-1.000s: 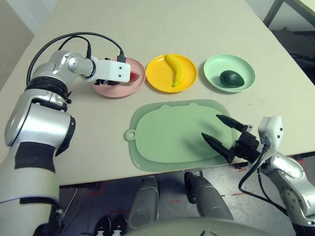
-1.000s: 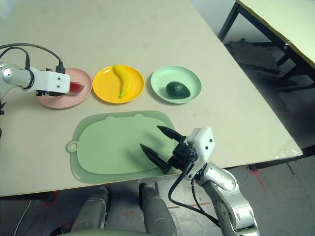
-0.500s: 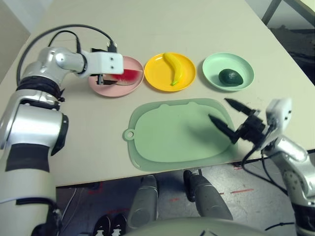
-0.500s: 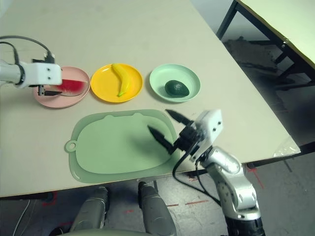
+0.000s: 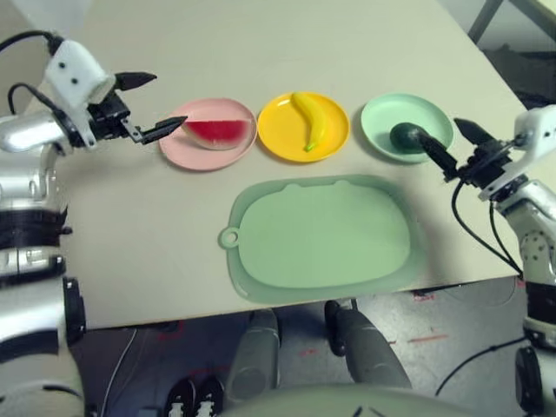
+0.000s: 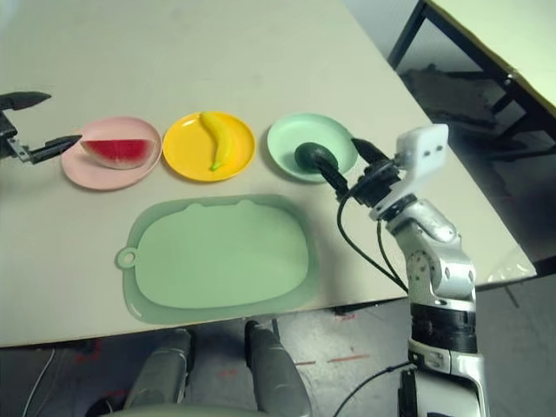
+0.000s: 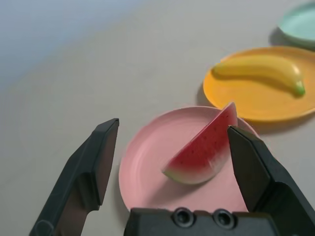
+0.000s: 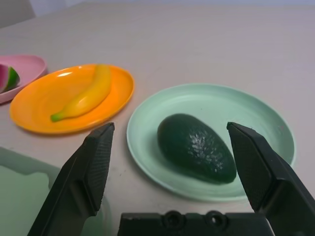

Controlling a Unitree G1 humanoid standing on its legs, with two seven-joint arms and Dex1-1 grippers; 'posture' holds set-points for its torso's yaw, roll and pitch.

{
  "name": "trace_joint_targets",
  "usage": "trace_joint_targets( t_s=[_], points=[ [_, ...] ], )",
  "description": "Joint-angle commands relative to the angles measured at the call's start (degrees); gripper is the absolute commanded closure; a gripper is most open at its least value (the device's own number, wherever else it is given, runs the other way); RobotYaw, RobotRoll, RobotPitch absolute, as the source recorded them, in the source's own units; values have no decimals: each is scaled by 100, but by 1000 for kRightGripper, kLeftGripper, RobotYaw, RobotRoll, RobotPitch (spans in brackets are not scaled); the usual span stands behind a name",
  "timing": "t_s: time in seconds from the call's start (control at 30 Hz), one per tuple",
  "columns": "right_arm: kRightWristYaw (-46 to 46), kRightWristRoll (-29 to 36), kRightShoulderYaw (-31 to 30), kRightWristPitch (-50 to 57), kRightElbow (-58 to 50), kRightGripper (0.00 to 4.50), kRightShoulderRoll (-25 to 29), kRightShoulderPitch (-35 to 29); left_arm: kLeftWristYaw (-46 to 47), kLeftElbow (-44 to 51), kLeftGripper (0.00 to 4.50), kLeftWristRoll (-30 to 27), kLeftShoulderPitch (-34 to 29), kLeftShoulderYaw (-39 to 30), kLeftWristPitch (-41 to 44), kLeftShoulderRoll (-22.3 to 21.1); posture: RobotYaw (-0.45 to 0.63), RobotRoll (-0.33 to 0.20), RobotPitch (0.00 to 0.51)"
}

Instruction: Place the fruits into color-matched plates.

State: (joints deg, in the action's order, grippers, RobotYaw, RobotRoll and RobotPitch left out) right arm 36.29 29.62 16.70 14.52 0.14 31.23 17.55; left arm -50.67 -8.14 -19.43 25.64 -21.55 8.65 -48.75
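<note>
The watermelon wedge (image 5: 215, 132) lies in the pale pink plate (image 5: 195, 155). The banana (image 5: 310, 119) rests in the yellow-orange plate (image 5: 280, 139), and the dark avocado (image 8: 196, 147) sits in the mint green plate (image 5: 389, 110). My left gripper (image 5: 147, 105) hangs open just left of the pink plate, holding nothing. My right gripper (image 5: 452, 145) is open to the right of the green plate, one finger reaching over the plate's near edge in front of the avocado.
A large green rounded mat (image 5: 321, 237) with a ring tab lies in front of the plates near the table's front edge. The table's right edge runs just beyond my right arm. Dark table legs (image 6: 417, 30) stand off to the far right.
My left gripper has let go of the watermelon and drawn back left off the pink plate. My right gripper has risen from the mat and swung right, up beside the green plate.
</note>
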Motion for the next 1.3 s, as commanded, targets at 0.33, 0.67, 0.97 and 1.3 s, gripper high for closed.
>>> trace_joint_targets(
  t_s=[0.33,0.67,0.97,1.3],
  points=[
    [70,716,1321,-300,-12,0,-60,-674,1469,2092,30,-797,-3261,-1151,380,2137,42,0,211],
    [-11,971,1339,181,-501,0,16,-1128,1456,1321,30,-684,-3237,-966,-364,2338,5,0,209],
    [-344,1656,2125,462,-387,0,96,-1107,1432,1157,30,-764,-3142,-890,-532,2194,-8,0,199],
    [712,2221,2055,1027,46,0,558,-1300,1308,699,30,-831,-2752,-953,-638,1831,-5,0,187]
  ],
)
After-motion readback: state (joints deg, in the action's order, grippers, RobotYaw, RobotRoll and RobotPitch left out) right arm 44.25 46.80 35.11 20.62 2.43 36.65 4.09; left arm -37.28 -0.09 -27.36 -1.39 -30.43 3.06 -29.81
